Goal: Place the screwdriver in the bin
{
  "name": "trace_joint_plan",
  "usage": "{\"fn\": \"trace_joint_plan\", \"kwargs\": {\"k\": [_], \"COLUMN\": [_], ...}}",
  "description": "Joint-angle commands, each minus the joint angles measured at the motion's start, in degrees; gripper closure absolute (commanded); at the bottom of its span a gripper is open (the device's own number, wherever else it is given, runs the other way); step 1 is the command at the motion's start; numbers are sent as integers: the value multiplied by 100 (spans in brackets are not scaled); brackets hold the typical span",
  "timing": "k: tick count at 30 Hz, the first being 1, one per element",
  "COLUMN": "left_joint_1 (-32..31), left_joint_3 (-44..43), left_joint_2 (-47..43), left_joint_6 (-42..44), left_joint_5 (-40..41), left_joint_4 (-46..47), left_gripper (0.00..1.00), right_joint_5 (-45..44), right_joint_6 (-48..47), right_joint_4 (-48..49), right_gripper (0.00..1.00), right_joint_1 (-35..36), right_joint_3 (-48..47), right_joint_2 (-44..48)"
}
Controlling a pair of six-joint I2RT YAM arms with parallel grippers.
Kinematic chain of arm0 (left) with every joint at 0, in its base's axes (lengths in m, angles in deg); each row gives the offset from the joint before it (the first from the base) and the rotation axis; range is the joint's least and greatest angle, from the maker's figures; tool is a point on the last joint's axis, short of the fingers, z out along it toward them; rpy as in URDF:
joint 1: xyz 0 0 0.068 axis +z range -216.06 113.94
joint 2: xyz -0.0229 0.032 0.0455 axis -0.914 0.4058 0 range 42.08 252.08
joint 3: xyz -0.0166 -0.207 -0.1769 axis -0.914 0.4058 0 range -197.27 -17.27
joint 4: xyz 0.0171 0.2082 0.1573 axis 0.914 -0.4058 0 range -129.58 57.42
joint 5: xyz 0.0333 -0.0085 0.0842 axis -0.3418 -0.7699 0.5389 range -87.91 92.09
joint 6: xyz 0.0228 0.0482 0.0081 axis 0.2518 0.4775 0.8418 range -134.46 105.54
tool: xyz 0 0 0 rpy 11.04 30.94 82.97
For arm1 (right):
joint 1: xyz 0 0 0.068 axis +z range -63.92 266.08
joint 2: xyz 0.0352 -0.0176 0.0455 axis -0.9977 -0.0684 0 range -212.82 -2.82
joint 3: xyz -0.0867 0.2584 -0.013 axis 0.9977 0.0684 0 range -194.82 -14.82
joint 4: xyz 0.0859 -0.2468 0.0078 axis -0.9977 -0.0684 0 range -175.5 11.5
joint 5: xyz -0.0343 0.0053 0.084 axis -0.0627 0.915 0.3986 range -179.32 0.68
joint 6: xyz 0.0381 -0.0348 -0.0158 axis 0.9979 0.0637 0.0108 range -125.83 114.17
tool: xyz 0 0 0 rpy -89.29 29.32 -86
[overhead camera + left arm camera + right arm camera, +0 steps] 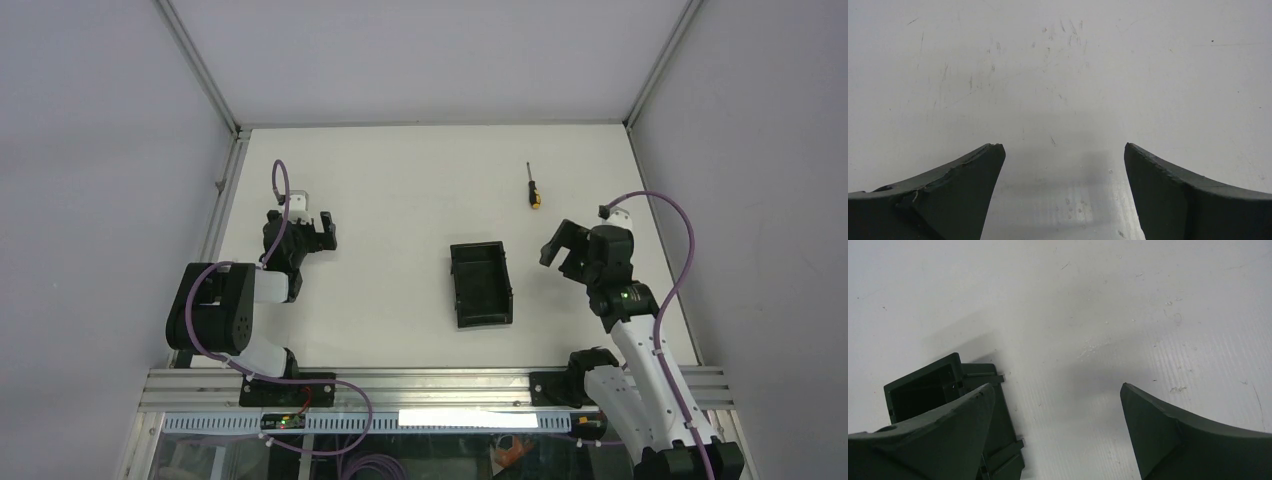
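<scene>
Right gripper (1056, 388): jaws spread as wide as they go, nothing btwn them, only bare table (400, 190) under the gap in the wrist view. It hangs over the surface w/ the bin (480, 247) near on its left. A corner of the bin shows past one finger (948, 435) in that wrist cam. Left gripper (1064, 146) also wide apart and empty, well away at the table's left side.

Screwdriver (533, 187) lies flat on the table beyond the Right gripper, toward the back edge, well apart from the bin, in neither wrist view. Untouched, so the pick is prob. the step ahead.

Risks, my read: tool is thin and flat on the surface, so the tips may scrape the table or close over it w/o catching it. Round handle may roll or skid if one finger lands first. Bin looks light and sits near the arm's path; a bump would shift it. On release the tool could end up across a low wall, not inside.

Looks: small, slim dark shaft pointing away from the arms, black-and-orange handle at the near end, much shorter than the bin.
</scene>
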Motion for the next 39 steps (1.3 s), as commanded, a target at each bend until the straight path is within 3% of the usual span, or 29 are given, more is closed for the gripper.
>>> {"fn": "trace_joint_plan", "kwargs": {"k": [1,8,14,19,31,35,39], "left_joint_1": [-40,-38,-39,-40,-36,-40,-43], "left_joint_3": [-78,-83,-80,-82,-82,-81,-80], "left_joint_2": [-141,-146,-142,-144,-134,-142,-143], "left_joint_6": [-104,-103,-103,-108,-101,-106,-107], "left_joint_5": [-78,-78,-81,-81,-75,-79,-79], "left_joint_4": [170,174,170,170,180,170,179], "left_gripper": [1,1,1,1,1,1,1], "right_joint_5": [60,307,449,509,-278,-404,-479], "right_joint_6": [119,78,-344,-845,-1657,-1670,-1622], "right_joint_4": [109,328,938,704,-1391,-1701,-1760], "right_gripper": [1,1,1,2,9,13,18], "right_joint_1": [7,0,6,7,4,7,5], "right_joint_3": [-53,-229,-941,-2739,-7120,-7732,-7749], "right_joint_2": [-16,-349,-1574,-3718,-8016,-8717,-9022]}}
